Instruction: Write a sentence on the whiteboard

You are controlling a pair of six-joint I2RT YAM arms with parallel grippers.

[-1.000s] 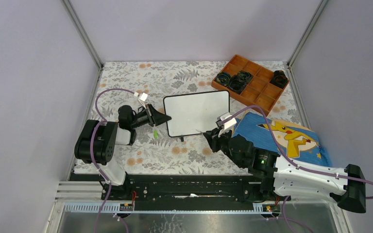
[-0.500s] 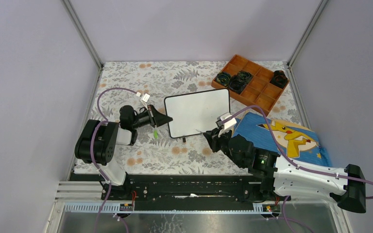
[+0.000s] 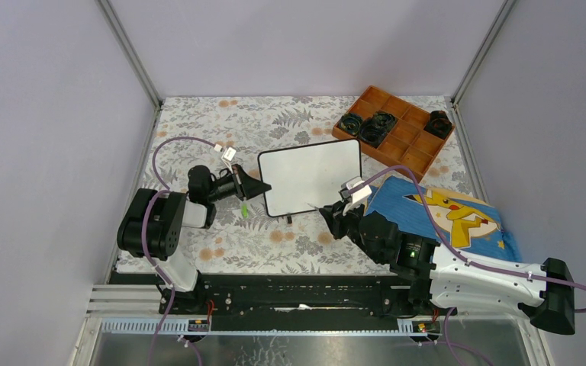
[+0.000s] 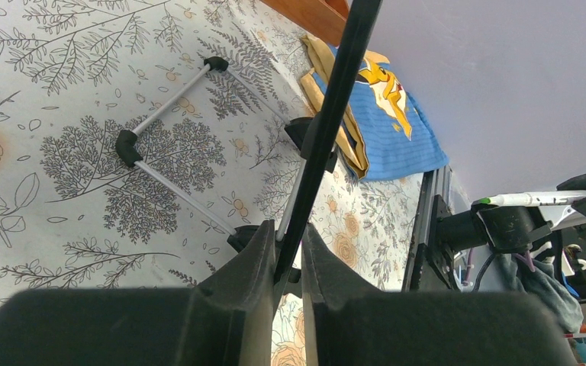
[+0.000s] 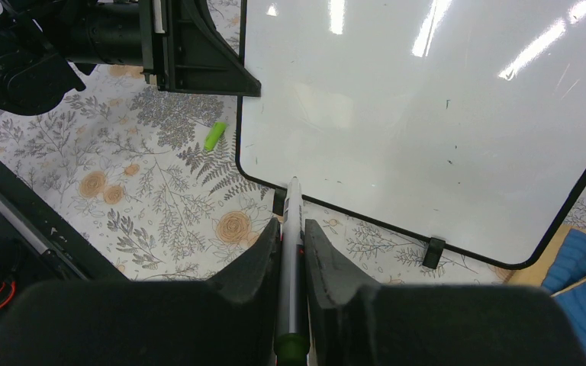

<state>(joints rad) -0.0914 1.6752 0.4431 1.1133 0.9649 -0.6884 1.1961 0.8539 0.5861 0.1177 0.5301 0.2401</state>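
Three plain pale lavender-grey walls (image 3: 297, 46) close in the rectangular bench (image 3: 198, 130), which is covered in a white cloth printed with grey ferns and peach flowers. Slim silver aluminium posts (image 3: 130, 55) run up the two back corners. A long black metal rail (image 3: 290, 292) crosses the bench's near edge, with a shiny grey metal sheet (image 3: 290, 347) below it. The light is even and soft

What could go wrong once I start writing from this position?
1. The left end effector grips the whiteboard only at its left edge, so marker pressure farther right could swivel or tip it on its feet.
2. The marker in the right end effector has its tip near the board's lower frame, and a first stroke might catch the frame.
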